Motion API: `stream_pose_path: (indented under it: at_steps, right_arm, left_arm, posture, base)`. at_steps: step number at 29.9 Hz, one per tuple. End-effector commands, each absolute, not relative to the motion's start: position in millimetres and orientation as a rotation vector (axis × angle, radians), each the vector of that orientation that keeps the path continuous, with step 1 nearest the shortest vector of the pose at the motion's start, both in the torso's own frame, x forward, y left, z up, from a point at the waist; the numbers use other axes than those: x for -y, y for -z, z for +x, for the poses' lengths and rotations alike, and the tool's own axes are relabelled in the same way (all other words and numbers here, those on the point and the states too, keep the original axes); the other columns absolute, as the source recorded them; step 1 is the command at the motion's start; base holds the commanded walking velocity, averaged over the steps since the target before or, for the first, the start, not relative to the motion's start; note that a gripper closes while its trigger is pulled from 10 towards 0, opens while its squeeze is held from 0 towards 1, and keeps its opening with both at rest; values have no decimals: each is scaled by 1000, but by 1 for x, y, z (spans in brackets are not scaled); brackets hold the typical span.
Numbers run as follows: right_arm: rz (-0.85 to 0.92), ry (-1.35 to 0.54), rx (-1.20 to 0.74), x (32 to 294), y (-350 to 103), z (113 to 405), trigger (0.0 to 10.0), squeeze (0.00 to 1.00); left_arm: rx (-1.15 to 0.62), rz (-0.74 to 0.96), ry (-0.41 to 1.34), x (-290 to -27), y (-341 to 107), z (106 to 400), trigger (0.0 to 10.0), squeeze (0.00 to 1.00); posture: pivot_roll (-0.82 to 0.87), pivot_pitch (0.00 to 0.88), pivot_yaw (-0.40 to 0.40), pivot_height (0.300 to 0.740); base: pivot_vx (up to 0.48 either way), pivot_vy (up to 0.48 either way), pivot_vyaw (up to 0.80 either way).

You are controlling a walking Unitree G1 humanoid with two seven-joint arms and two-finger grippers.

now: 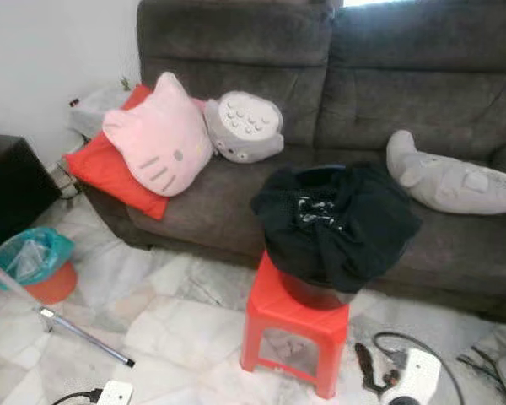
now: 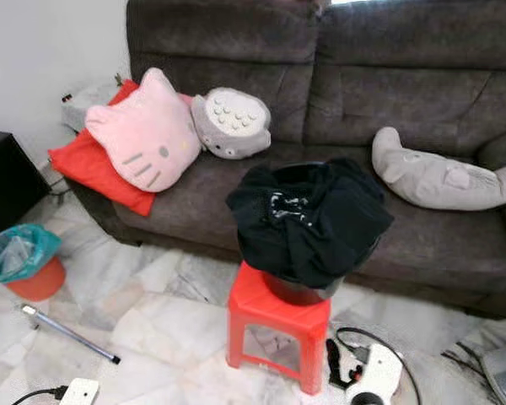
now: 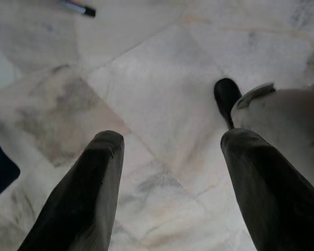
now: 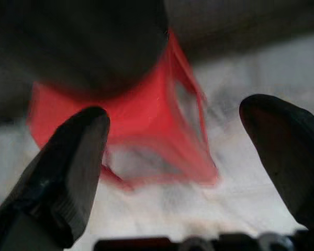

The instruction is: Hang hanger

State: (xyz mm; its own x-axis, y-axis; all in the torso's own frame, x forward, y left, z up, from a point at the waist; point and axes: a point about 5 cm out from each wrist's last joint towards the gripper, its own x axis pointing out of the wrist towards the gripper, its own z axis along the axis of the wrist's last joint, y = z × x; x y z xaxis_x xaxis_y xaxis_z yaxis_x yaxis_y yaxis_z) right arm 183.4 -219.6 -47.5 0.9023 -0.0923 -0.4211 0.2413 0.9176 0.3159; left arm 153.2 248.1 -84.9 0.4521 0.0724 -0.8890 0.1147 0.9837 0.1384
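A heap of black clothing [image 1: 337, 221] fills a dark bucket [image 1: 314, 295] that stands on a red plastic stool [image 1: 293, 325] in front of the grey sofa [image 1: 379, 93]. Something glossy shows in the middle of the heap; I cannot tell what it is. My right gripper [image 4: 178, 115] is open, low beside the stool, with the blurred red stool [image 4: 146, 125] ahead of its fingers. My left gripper [image 3: 170, 138] hangs open over the marble floor [image 3: 157, 78], holding nothing.
A pink cat cushion [image 1: 156, 139], a red cushion [image 1: 110, 173], a grey round plush [image 1: 244, 125] and a long grey plush [image 1: 455, 179] lie on the sofa. A metal rod [image 1: 80, 333] slants across the floor at left, near a bin with a teal bag [image 1: 29, 257]. A dark cabinet [image 1: 4, 186] stands far left.
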Motion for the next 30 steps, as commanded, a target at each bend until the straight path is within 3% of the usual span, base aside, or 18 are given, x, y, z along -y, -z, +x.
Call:
stream_pose_path:
  at_steps: [1, 11, 16, 24, 30]
  right_arm:
    - [421, 85, -353, 211, 38, 185, 10000, 0]
    - [633, -71, -231, 201, 14, 172, 10000, 0]
    - [718, -99, -197, 203, 5, 191, 10000, 0]
    - [712, -252, -206, 197, -11, 227, 10000, 0]
    - [739, -281, -193, 192, -16, 238, 10000, 0]
  left_arm:
    - [-1112, 211, 32, -250, 85, 151, 10000, 0]
    - [-1111, 224, 26, -251, 85, 151, 10000, 0]
    - [-1108, 232, 26, -251, 85, 152, 10000, 0]
    - [-1107, 242, 23, -252, 84, 152, 10000, 0]
    - [-1108, 247, 25, -252, 84, 152, 10000, 0]
  posture:
    - [-184, 0, 72, 740]
    - [-198, 0, 75, 740]
    - [-191, 0, 74, 740]
    - [-184, 0, 74, 740]
    - [-180, 0, 76, 740]
  base:
    - [0, 0, 0]
    - [0, 0, 0]
    - [0, 0, 0]
    - [0, 0, 0]
    - [0, 0, 0]
